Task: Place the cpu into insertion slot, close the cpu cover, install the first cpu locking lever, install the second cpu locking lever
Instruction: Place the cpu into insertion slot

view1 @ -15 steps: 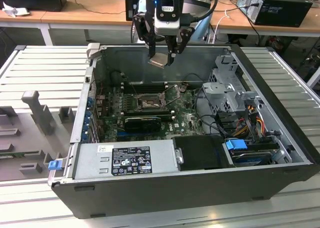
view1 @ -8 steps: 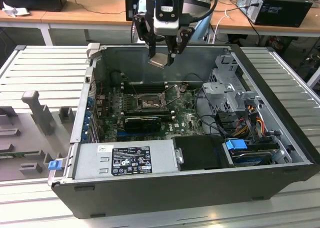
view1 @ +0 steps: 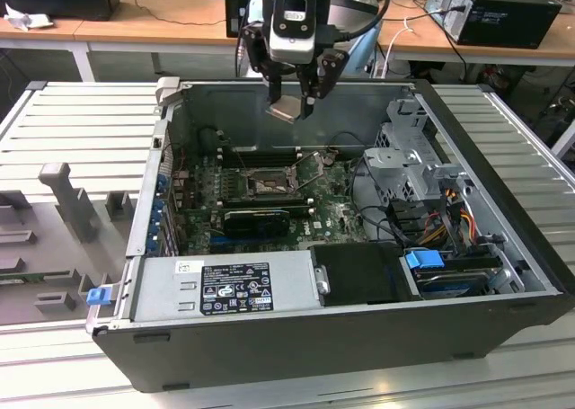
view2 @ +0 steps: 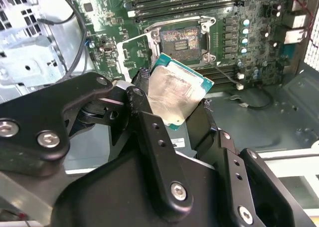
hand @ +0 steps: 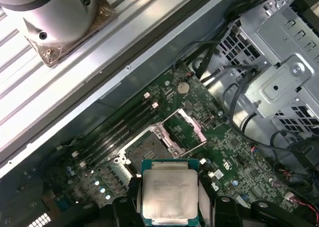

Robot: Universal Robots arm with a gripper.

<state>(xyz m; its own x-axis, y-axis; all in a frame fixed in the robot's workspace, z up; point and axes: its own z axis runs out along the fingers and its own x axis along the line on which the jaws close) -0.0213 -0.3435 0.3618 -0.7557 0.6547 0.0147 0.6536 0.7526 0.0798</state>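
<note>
cpu (hand: 168, 197): brushed silvery metal lid, dull sheen, green board edge. Claw (view1: 294, 99): matt black, smooth. Case (view1: 359, 337): matt grey sheet metal. Table (view1: 81, 121): ribbed pale metal.

A ribbed grey bench (view1: 81, 121) carries the open computer case (view1: 341, 337) (on its side) and a grey fixture (view1: 58, 189).

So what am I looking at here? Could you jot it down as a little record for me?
Setting: open computer case on a ribbed table
Held: the gripper is shut on the cpu, up above the motherboard
Socket: the insertion slot is empty
Lid: the cpu cover is swung open
Progress: chip not yet placed
</note>
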